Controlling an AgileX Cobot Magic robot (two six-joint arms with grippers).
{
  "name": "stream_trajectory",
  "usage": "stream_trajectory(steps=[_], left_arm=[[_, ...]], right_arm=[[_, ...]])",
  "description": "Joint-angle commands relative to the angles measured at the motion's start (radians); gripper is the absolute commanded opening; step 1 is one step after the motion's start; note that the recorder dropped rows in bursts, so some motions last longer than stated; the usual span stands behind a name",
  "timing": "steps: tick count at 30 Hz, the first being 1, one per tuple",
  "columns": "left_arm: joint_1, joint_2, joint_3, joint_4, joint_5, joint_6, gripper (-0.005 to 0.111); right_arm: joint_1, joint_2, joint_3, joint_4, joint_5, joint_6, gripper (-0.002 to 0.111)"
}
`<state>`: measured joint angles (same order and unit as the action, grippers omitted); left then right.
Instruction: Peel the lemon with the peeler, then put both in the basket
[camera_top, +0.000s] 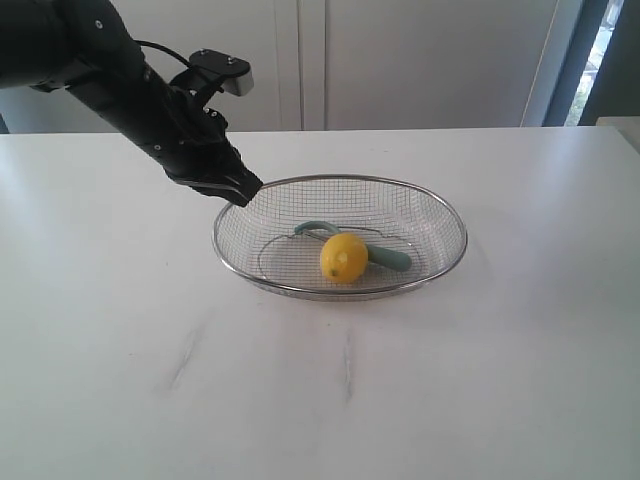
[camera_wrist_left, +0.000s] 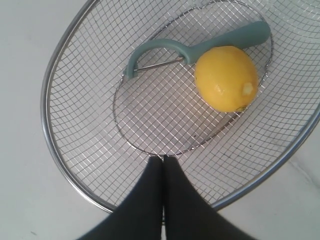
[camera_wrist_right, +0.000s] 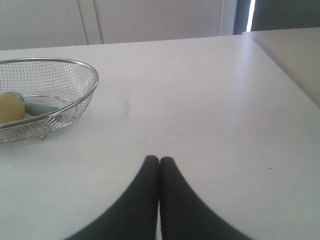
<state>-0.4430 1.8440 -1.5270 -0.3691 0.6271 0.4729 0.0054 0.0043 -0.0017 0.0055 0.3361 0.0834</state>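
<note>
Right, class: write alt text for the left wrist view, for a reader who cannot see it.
A yellow lemon lies next to a teal-handled peeler inside a wire mesh basket on a white table. The left tool grips the basket's edge.

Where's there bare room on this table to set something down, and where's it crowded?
Bare: the table in front of the basket and to its right. Crowded: the basket's middle, where the lemon lies against the peeler, and its left rim, by the left gripper.
</note>
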Motion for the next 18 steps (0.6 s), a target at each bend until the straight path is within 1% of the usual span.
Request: stream_trajectory(steps=[1, 12, 15, 18], left_arm=[[0.001, -0.01, -0.003, -0.011, 0.011, -0.001, 0.0], [0.001, -0.004, -0.003, -0.011, 0.008, -0.003, 0.0], [0.001, -0.019, -0.003, -0.007, -0.026, 0.01, 0.0], [0.001, -0.058, 0.042, -0.007, -0.093, 0.015, 0.0]], right_arm=[[0.004, -0.004, 0.002, 0.003, -0.001, -0.01, 0.0], [0.004, -0.004, 0.002, 0.003, -0.001, -0.01, 0.0], [0.004, -0.004, 0.002, 0.003, -0.001, -0.01, 0.0], [0.004, -0.004, 0.002, 0.003, -0.001, -0.01, 0.0]])
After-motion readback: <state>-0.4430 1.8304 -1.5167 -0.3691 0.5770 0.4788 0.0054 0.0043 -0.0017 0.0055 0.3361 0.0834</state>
